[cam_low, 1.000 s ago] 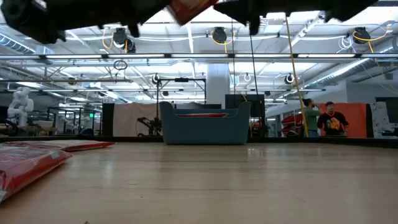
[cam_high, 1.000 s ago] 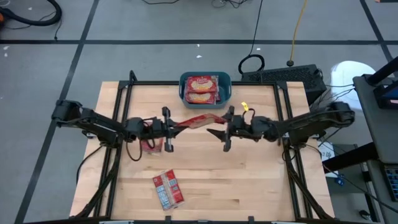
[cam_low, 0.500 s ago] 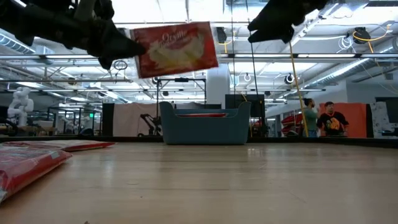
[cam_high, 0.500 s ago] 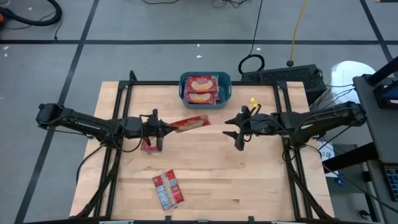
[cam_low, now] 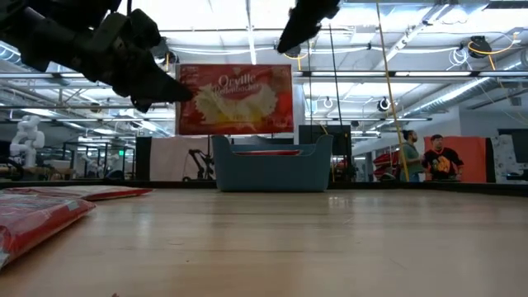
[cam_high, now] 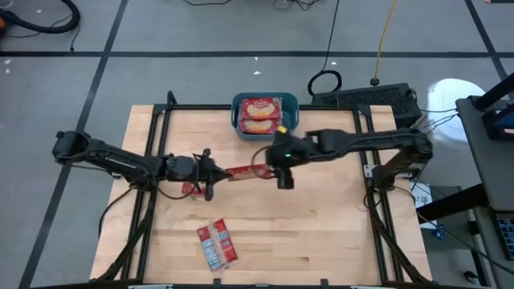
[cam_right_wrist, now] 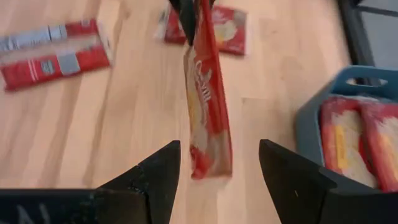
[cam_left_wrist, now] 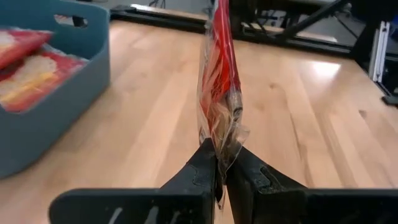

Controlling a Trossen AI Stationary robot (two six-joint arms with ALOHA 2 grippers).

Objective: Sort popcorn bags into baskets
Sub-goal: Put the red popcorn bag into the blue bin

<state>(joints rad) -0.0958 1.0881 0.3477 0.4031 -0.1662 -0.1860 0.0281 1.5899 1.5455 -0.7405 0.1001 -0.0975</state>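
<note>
A red popcorn bag [cam_low: 235, 99] hangs above the table's middle, standing on edge with its cream label toward the near side. My left gripper [cam_high: 210, 170] is shut on its left end. My right gripper [cam_right_wrist: 217, 180] is open, one finger on either side of the bag's free right end [cam_right_wrist: 208, 163], touching nothing that I can see. The teal basket [cam_high: 238, 120] at the far middle holds two bags [cam_high: 259, 115]. Another bag [cam_high: 217, 245] lies back up near the front edge. A third [cam_high: 191, 189] lies under my left gripper. My left gripper pinches the bag's clear sealed left end [cam_left_wrist: 220, 148] between its two fingers. The fingers come nearly level from the table's left, along the bag's length. The bag sticks out beyond them toward the right, on edge and clear of the table.
The black frame rails [cam_high: 152, 152] run along the table's left and right sides and its far edge. Bare wood [cam_high: 321, 233] lies at the near right. In the low view, people [cam_low: 436, 158] stand in the room far behind the table.
My right gripper drew a little away from the bag toward the table's right edge, then came back left over the bag's free end. My left gripper sank with the bag, which turned from slanted to standing on edge, label toward the near side.
</note>
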